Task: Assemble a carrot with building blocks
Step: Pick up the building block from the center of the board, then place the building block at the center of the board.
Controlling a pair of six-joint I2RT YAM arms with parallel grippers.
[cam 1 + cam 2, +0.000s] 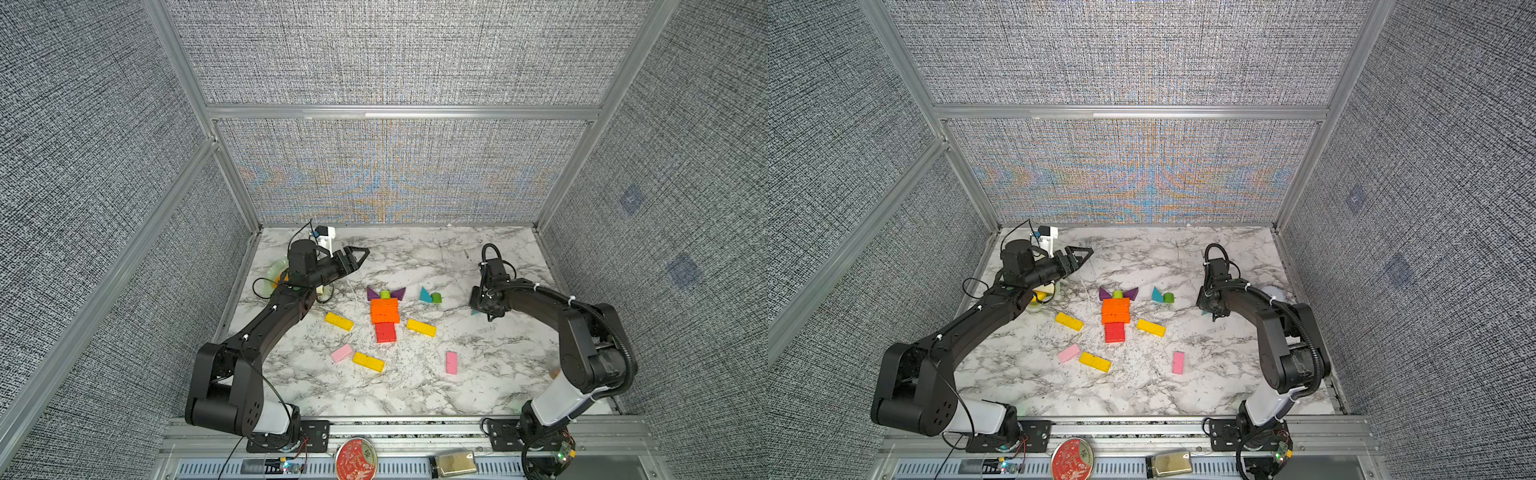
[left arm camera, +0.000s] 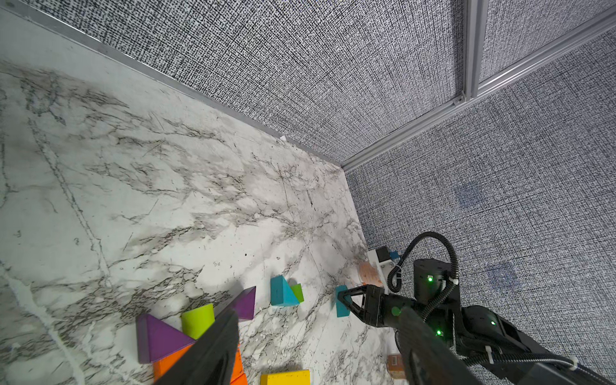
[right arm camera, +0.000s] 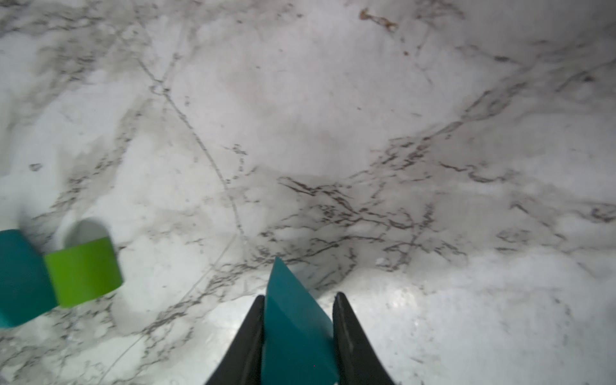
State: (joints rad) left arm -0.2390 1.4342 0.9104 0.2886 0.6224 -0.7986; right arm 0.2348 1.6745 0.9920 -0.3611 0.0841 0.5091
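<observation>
Right wrist view has the right gripper (image 3: 299, 295) clamped on a teal triangle (image 3: 296, 333), apex jutting past the jaws, near the right edge of the bench (image 1: 519, 365), the orange bars (image 1: 385, 311) off toward mid-bench; the left gripper (image 1: 363, 252), open and empty, hangs by the far-left corner.

The marble table (image 1: 478, 386) holds a column of orange bars (image 1: 385, 311). Red bars (image 1: 385, 331) touch its near end; a green stub (image 1: 385, 294) between two purple triangles (image 1: 372, 294) caps its far end. Yellow bars (image 1: 339, 321) flank it; a third yellow bar (image 1: 368, 361) and two pink bars (image 1: 451, 362) lie nearer. To its right stand a teal triangle (image 1: 424, 295) beside another green stub (image 1: 436, 297), then a second teal triangle (image 3: 296, 333).
</observation>
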